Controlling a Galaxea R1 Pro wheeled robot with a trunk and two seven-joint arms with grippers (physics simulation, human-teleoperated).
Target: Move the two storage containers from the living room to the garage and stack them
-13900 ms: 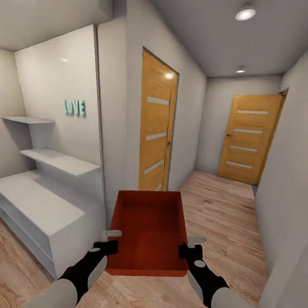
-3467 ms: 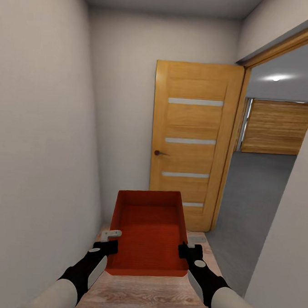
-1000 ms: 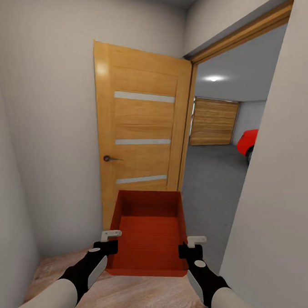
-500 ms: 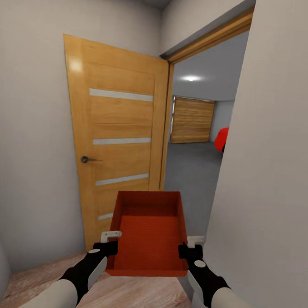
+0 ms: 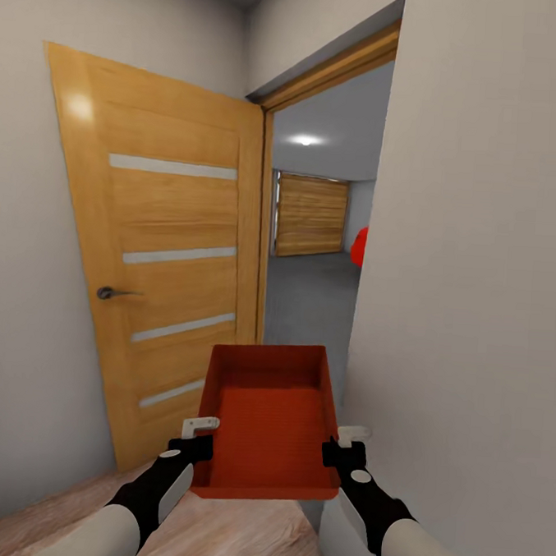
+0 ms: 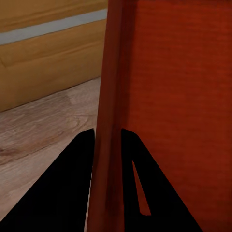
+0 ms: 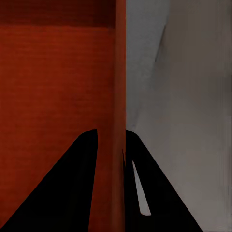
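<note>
One plain orange-red open-topped storage container (image 5: 269, 417) rides level out in front of my chest, my left gripper (image 5: 192, 437) and right gripper (image 5: 343, 446) each clamped over a side wall so it can't tip. Ahead, past the open wooden door (image 5: 160, 254), lies the grey floor (image 5: 305, 300) of the garage, where I judge it goes.

Plain orange-red rectangular topless storage container (image 5: 271, 421), level, empty, held aloft at 6 o'clock before doorway; grey-floored garage (image 5: 310, 288) beyond at 12 o'clock.

open wooden door (image 5: 160, 254) left of doorway; pale wall (image 5: 478, 241) at right.
</note>
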